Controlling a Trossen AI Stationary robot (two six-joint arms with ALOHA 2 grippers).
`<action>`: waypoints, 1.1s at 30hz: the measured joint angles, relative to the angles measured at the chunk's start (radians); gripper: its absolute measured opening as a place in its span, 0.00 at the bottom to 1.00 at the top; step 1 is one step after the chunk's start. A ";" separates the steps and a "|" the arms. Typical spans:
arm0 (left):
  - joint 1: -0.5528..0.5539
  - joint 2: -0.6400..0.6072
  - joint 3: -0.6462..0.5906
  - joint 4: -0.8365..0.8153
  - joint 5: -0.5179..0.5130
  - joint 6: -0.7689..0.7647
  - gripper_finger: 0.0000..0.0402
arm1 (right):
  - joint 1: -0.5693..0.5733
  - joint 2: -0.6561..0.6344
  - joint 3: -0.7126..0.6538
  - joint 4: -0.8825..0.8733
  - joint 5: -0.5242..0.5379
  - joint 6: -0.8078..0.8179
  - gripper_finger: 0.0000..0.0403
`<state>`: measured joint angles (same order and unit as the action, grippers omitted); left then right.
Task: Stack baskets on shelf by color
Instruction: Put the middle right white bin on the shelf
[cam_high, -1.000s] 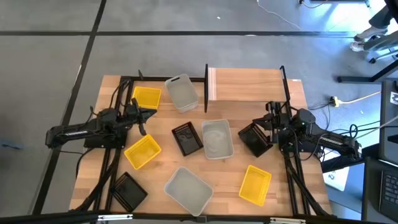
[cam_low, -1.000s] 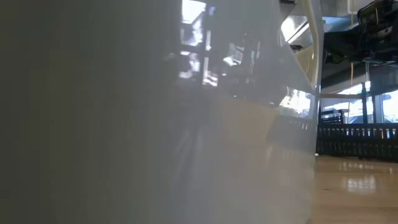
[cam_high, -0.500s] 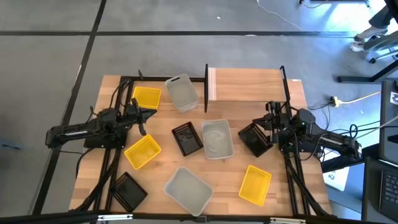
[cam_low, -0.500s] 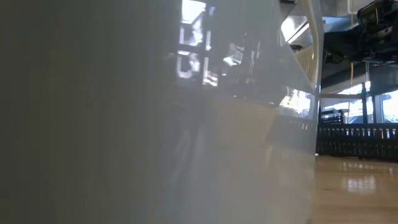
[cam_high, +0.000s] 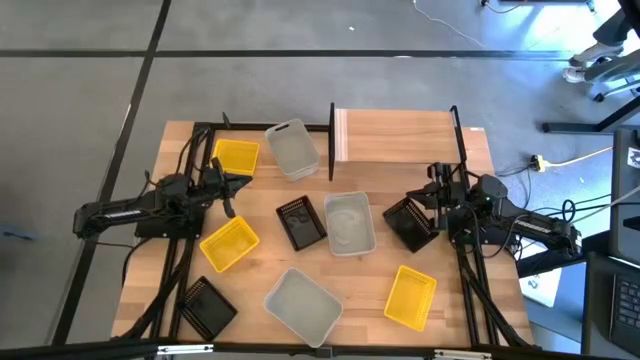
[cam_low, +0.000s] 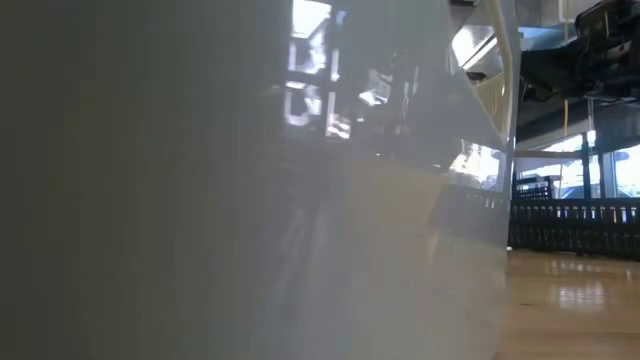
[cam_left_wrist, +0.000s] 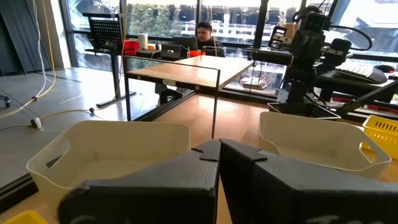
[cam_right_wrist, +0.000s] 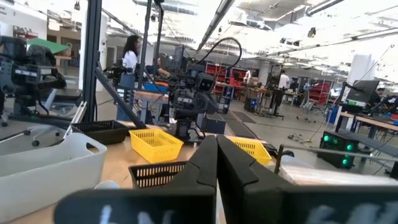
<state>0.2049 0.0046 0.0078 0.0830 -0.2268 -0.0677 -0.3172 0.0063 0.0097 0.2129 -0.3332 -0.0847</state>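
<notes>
Wood shelf (cam_high: 398, 136) bare | baskets (cam_high: 347, 222) scattered (9) | both hands closed

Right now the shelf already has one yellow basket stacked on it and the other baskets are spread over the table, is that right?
Not quite. The shelf holds no basket at all; the high view shows its board bare. The yellow baskets lie on the table with the other baskets, spread about as you said.

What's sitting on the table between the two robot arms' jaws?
Seen from above, between the left gripper and the right gripper, both shut, lie a black basket, a whitish basket and another black basket.
</notes>
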 joint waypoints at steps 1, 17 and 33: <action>0.000 0.000 0.000 0.000 0.000 0.000 0.00 | 0.000 0.000 0.000 0.002 0.000 0.014 0.00; 0.000 0.000 0.000 0.000 0.000 0.000 0.00 | 0.000 0.030 0.179 0.033 0.168 0.018 0.00; 0.000 0.000 0.000 0.000 0.000 0.000 0.00 | 0.001 0.614 0.875 -0.685 0.394 0.082 0.00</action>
<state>0.2050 0.0044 0.0075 0.0830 -0.2268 -0.0677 -0.3163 0.6198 0.8849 -0.4724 0.0612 -0.0028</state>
